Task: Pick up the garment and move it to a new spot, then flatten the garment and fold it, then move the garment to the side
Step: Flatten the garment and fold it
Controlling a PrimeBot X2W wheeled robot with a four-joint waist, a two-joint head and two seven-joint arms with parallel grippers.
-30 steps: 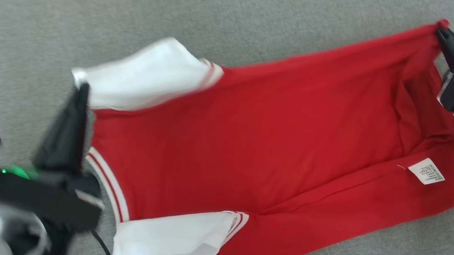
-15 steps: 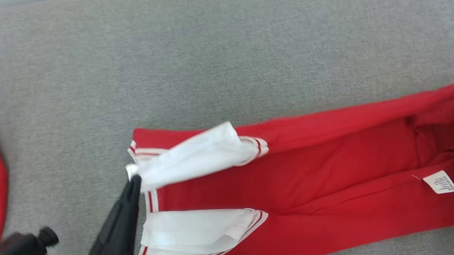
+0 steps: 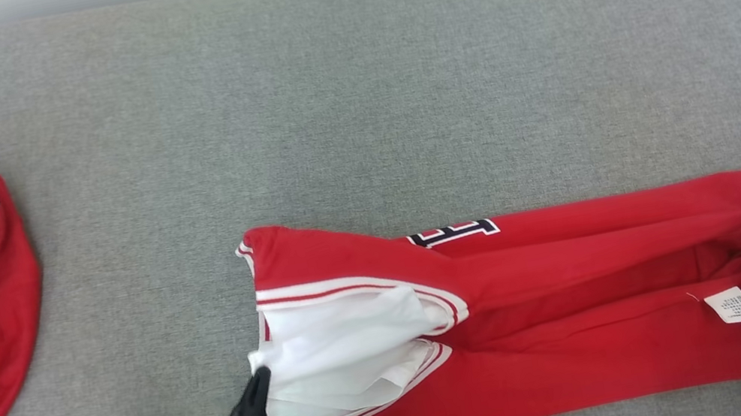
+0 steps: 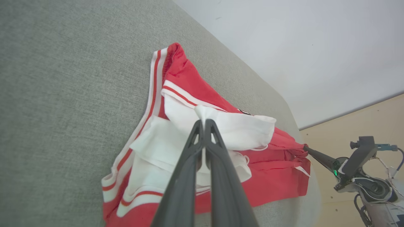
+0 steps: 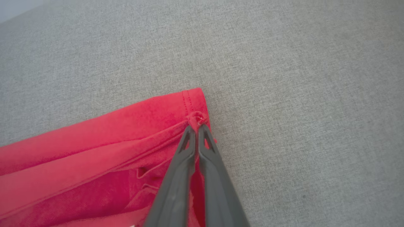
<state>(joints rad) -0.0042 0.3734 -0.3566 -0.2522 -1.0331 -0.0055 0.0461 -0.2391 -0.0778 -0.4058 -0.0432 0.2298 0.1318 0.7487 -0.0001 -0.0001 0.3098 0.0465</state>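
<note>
Two thin pinches are holding the red garment, lying half-folded on the grey desk: my left end effector is clamping its white sleeve, my right end effector its hem corner; uneven pulling is risking a slip and a skewed fold

A broad grey counter covered in woven fabric is stretching from left to right, its far left corner curving round. A plain white wall is rising just beyond its far edge. A pale beige floor is showing past the counter's right end. Soft, even light is falling across it all.
</note>
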